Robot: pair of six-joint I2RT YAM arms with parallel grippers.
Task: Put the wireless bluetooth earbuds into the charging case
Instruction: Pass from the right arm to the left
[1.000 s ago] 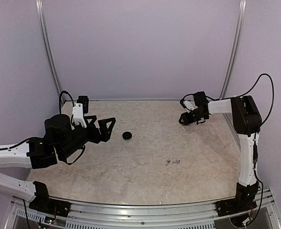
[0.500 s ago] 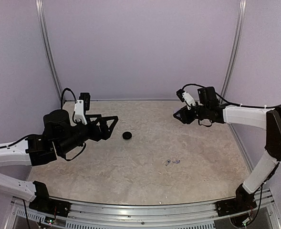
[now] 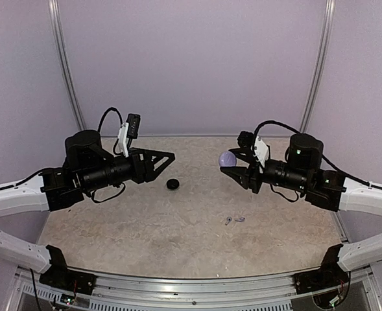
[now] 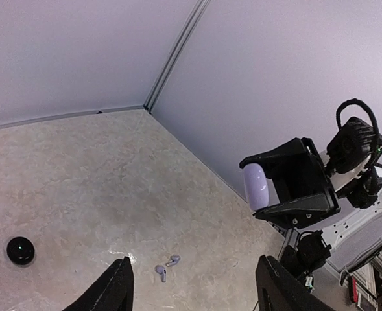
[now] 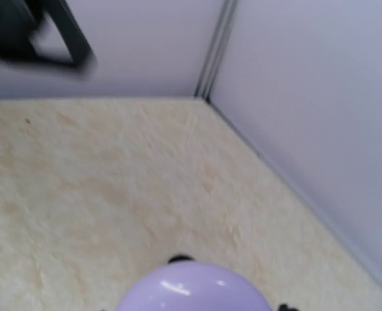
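Jaws pinched on the charging case at the right gripper, up in the air over the table. Spread wide, holding nothing, at the left gripper. Down on the table, the wireless bluetooth earbuds side by side, well apart from the case; black disc off to their left

1. The left gripper shows two fingers spread wide at the bottom edge.
2. Two earbuds lie just beside each other on the table.
3. A black disc sits well to their left.
4. The right gripper clamps the case above the table.
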